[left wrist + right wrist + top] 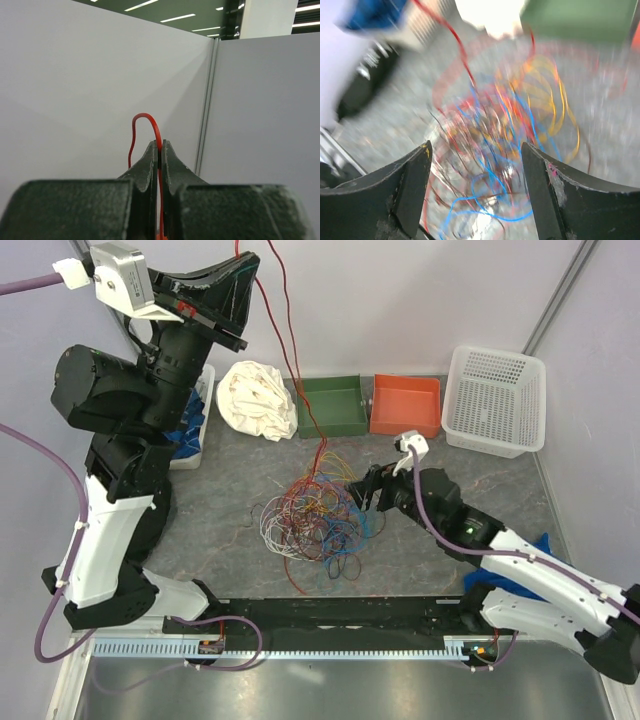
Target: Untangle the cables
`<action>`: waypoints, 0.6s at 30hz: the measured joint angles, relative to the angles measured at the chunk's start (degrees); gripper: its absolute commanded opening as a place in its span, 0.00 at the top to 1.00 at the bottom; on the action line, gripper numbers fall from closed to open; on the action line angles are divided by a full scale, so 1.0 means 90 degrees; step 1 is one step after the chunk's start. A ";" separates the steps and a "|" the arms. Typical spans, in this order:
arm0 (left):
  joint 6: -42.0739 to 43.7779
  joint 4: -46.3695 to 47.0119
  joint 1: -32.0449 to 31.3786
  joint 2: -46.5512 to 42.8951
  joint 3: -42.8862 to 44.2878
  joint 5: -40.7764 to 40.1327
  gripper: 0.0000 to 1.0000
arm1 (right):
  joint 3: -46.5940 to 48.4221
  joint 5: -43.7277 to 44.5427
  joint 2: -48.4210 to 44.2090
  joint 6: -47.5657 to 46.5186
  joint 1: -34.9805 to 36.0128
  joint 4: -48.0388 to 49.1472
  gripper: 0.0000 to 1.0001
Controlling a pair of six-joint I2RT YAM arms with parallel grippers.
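We see the cables (316, 516) in one knotted heap (red, orange, blue, white loops) on the table (215, 540); one red strand (291, 340) rises steeply out.

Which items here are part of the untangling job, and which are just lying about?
In the job:
- cable tangle
- red cable, pinched in the left pincer
- right pincer, open at the tangle

Lying about:
- white cloth
- green tray
- orange tray
- white basket
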 measured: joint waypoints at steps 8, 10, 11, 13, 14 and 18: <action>-0.0010 0.0010 0.0000 -0.0002 -0.0102 0.0005 0.98 | 0.0406 0.0083 0.0102 -0.0627 -0.0002 0.0648 0.19; -0.0034 0.0010 0.0000 -0.0005 -0.0160 0.0010 0.98 | 0.0420 0.0080 0.0539 -0.0729 -0.0002 0.0935 0.20; -0.0046 0.0012 0.0000 -0.0005 -0.0192 0.0012 0.98 | 0.0420 0.0080 0.0753 -0.0760 0.0000 0.1095 0.20; -0.0068 0.0015 0.0000 -0.0007 -0.0257 0.0017 0.98 | 0.0420 0.0107 0.1112 -0.0816 0.0002 0.1399 0.20; -0.0085 0.0012 0.0000 -0.0010 -0.0299 0.0022 0.98 | 0.0420 0.0129 0.1285 -0.0838 0.0002 0.1613 0.20; -0.0112 -0.0005 0.0000 -0.0007 -0.0376 0.0032 0.98 | 0.0498 0.0236 0.1834 -0.0850 0.0005 0.2339 0.21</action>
